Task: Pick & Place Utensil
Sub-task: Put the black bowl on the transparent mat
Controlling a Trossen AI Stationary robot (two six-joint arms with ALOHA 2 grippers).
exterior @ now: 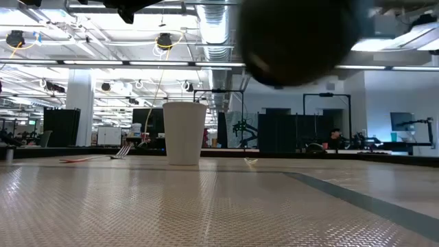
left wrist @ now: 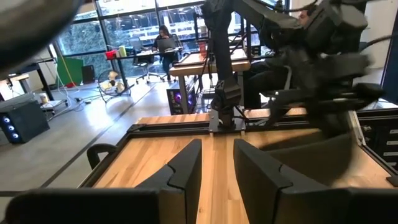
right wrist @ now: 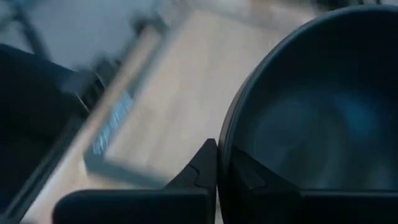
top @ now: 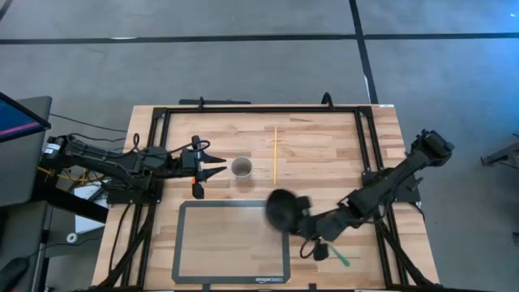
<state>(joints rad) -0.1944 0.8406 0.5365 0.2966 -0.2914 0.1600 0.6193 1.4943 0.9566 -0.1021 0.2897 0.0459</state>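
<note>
A black bowl (top: 280,208) hangs over the far right corner of the grey-framed tray (top: 180,243); in the low view the bowl (exterior: 295,38) is well above the table. My right gripper (top: 300,221) is shut on it. A white paper cup (top: 242,167) stands upright on the wood, and a thin wooden stick (top: 276,154) lies just to its right. A green utensil (top: 341,258) lies near the table's near right edge. A fork (exterior: 121,150) lies flat behind and left of the cup (exterior: 184,132). My left gripper (top: 217,163) is open, level, just left of the cup. My right gripper (right wrist: 224,167) pinches the bowl's rim (right wrist: 229,134), with one finger outside the wall (right wrist: 200,169) and the other inside the hollow (right wrist: 250,176). It comes at the rim from the table's right side. The bowl is lifted clear of the tray and the table.
A dark metal frame (top: 369,138) borders the wooden tabletop. The right arm (top: 389,182) slants across the table's right side. Bare wood lies beyond the cup and stick toward the far edge. Desks and a seated person (left wrist: 165,42) show in the room behind.
</note>
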